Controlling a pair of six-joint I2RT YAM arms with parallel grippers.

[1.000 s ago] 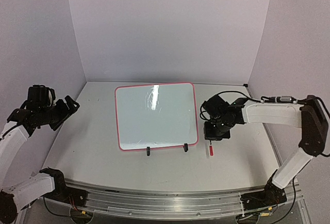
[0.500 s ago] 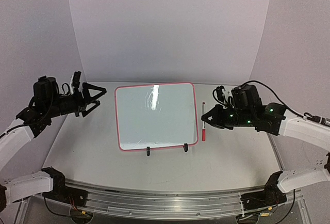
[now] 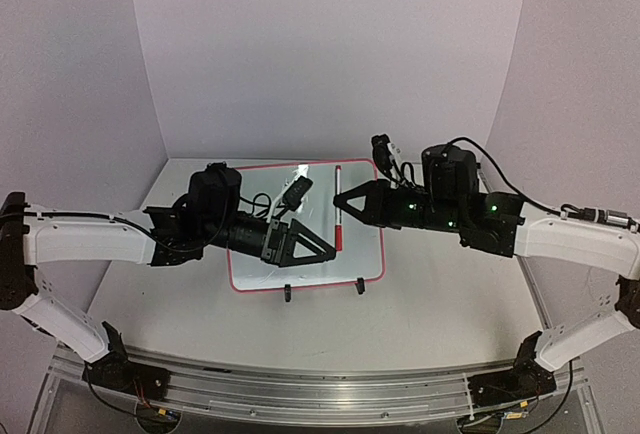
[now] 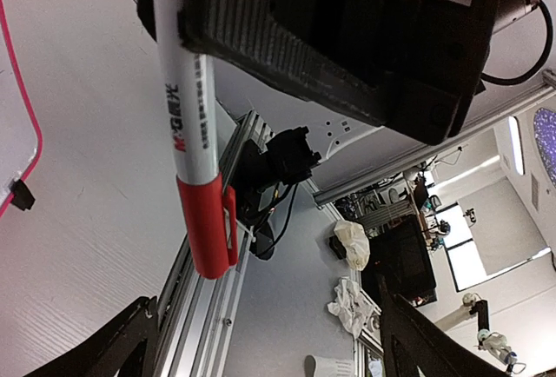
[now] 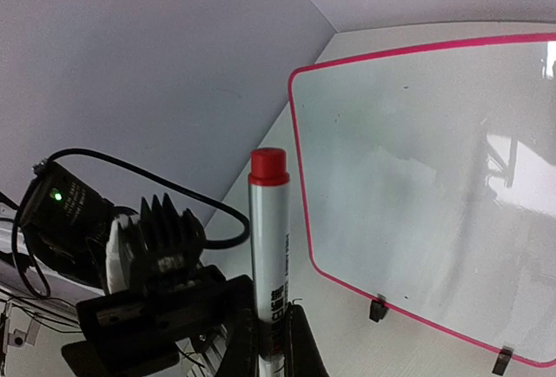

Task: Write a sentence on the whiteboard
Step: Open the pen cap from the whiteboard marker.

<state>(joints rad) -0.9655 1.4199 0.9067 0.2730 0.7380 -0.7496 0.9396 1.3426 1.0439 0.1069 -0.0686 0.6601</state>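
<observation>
Nearest the arm bases, the table (image 3: 440,324) carries the whiteboard (image 3: 362,244), which stands propped up near the middle with its two black clip feet (image 3: 288,294) on the near edge. Its glossy face shows glare and no stroke of ink, so nothing of the sentence is written.

High above the table in front of the board, the left gripper (image 3: 312,222) reaches in from the left with its jaws spread wide and nothing between the pads. In the left wrist view the red cap (image 4: 207,231) hangs above and between those fingers without touching them.

Beyond it, the right gripper (image 3: 340,201) comes in from the right, clamped on the white barrel of the marker (image 3: 338,216), which it holds in front of the board with the capped end pointing out from its fingers.

By my reading the job is at uncapping: the cap is on, the left jaws look lined up to take it, and all the writing is left to do.

No container shows in any view, and behind the board there is only the pale wall (image 3: 330,54)
</observation>
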